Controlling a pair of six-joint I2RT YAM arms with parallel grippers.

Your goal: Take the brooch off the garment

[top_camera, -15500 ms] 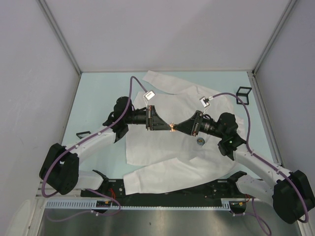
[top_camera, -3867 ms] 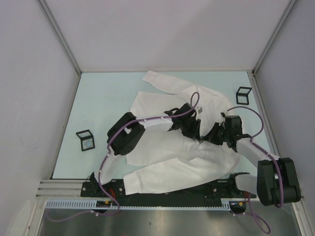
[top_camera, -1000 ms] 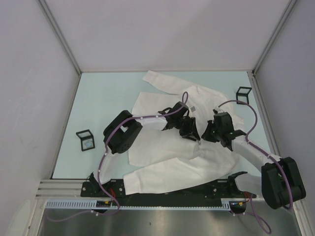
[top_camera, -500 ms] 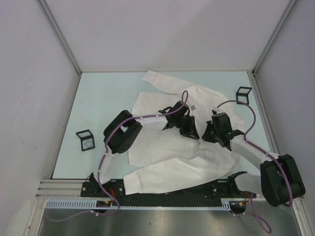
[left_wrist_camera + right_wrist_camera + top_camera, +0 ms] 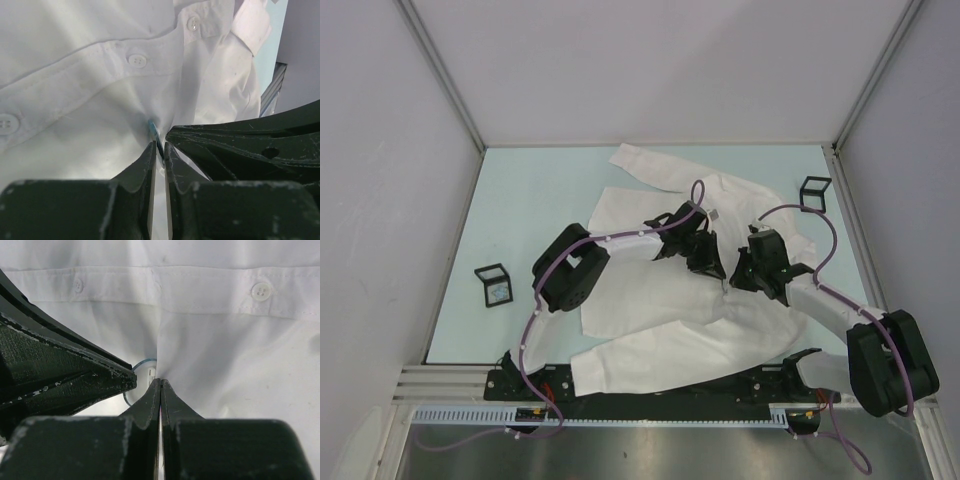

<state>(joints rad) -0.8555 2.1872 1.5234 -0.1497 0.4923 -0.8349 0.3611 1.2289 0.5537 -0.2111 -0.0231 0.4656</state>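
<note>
The white shirt (image 5: pixel 650 300) lies spread on the table. The brooch is a thin round disc with a blue rim, seen edge-on in the left wrist view (image 5: pixel 154 131) and face-on in the right wrist view (image 5: pixel 141 380). My left gripper (image 5: pixel 718 272) is shut on the brooch's edge (image 5: pixel 159 146), with cloth drawn up into a peak around it. My right gripper (image 5: pixel 734 276) is shut on a fold of shirt cloth (image 5: pixel 160 383) right beside the brooch. The two grippers' tips nearly touch. In the top view the brooch shows as a thin grey sliver at the left gripper's tip.
A small black frame stand (image 5: pixel 493 285) sits on the table at the left, and another (image 5: pixel 814 190) at the back right. The shirt's button placket (image 5: pixel 210 290) runs just beyond the grippers. Grey walls close in the table on three sides.
Since the earliest frame both arms have come down onto the middle of the shirt. Over the last second both grippers edged slightly toward the back, still pinched together.
</note>
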